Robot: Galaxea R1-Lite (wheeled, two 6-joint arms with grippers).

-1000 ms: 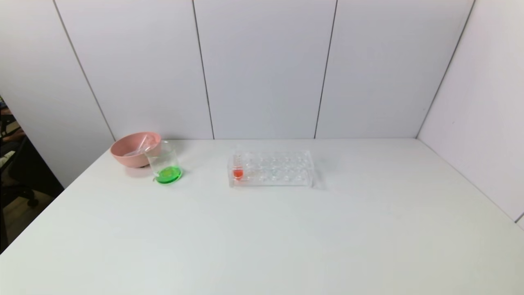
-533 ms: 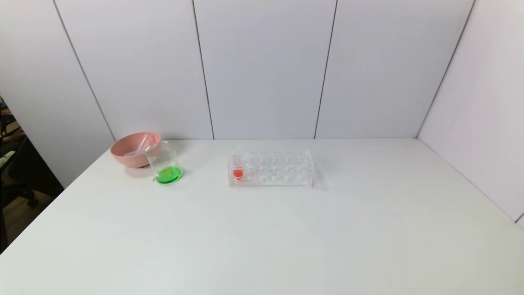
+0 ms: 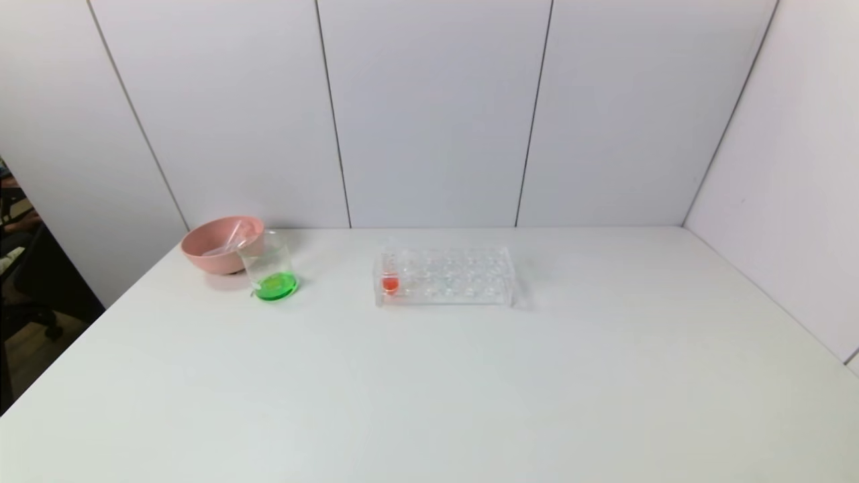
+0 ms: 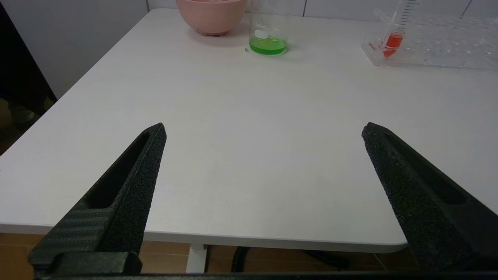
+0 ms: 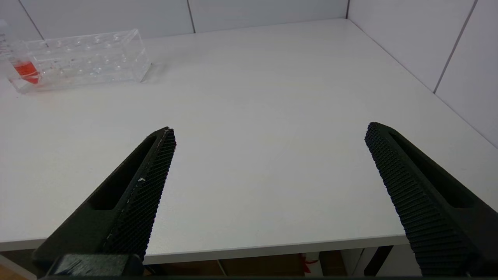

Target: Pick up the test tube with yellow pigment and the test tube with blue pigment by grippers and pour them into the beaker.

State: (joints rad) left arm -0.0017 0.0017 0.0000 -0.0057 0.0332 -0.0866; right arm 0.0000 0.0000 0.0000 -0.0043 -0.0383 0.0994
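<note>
You see a white table (image 3: 429,389) with pale grey wall panels behind it. The bowl (image 3: 218,247) is pink. The beaker (image 3: 270,267) is clear glass, with bright green liquid at its bottom and small white print on its side. The rack (image 3: 444,276) is transparent; the tube (image 4: 395,27) in it has red-orange liquid and dark graduation marks. The tubes in the bowl look clear, perhaps. Both gripper fingers (image 4: 128,186) (image 5: 132,194) are black, with rough texture.

White table (image 3: 429,389) – pale panelled walls (image 3: 429,114) behind, right; wood floor (image 3: 33,349) left.
</note>
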